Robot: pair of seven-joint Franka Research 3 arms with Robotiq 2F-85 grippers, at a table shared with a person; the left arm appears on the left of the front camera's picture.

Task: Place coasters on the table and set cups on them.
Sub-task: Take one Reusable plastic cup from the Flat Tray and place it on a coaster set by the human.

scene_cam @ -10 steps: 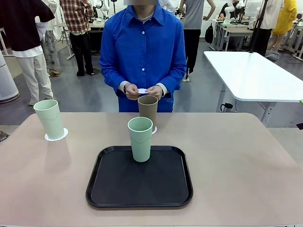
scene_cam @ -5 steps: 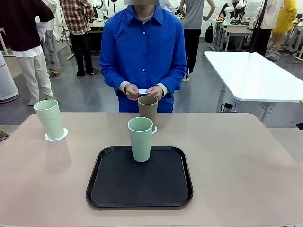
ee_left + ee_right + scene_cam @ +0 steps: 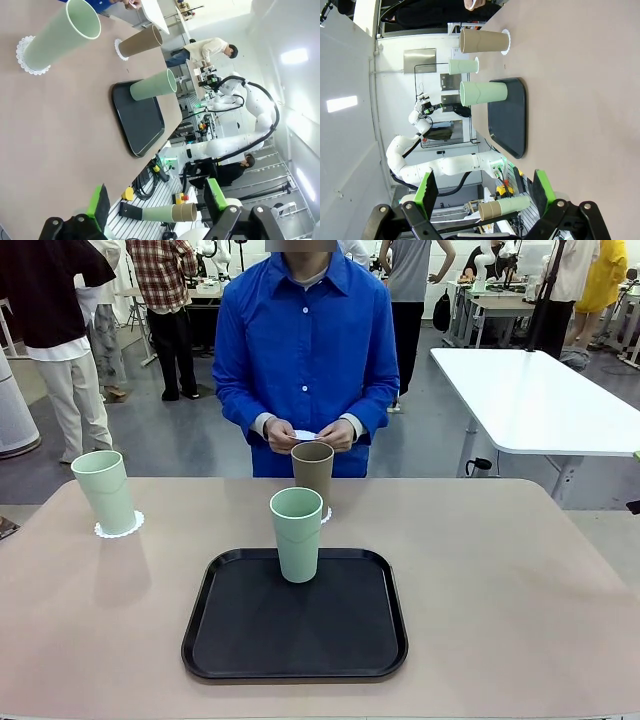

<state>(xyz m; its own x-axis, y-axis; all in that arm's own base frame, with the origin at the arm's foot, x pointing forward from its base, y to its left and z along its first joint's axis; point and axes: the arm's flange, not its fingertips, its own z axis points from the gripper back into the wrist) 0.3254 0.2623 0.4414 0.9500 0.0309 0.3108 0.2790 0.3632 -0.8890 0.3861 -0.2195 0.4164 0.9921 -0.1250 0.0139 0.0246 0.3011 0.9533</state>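
Tray [image 3: 300,632] holds one mint cup [image 3: 297,540] (upright); left gripper [image 3: 156,194] and right gripper [image 3: 485,181] gape wide, empty

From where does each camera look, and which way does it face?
Front: robot's side of the table, facing across at the person; neither gripper shows.
Left wrist: on the left arm, looking along the open left end effector over the table.
Right wrist: likewise, along the open right end effector.
Shared: all see the black tray and cups.
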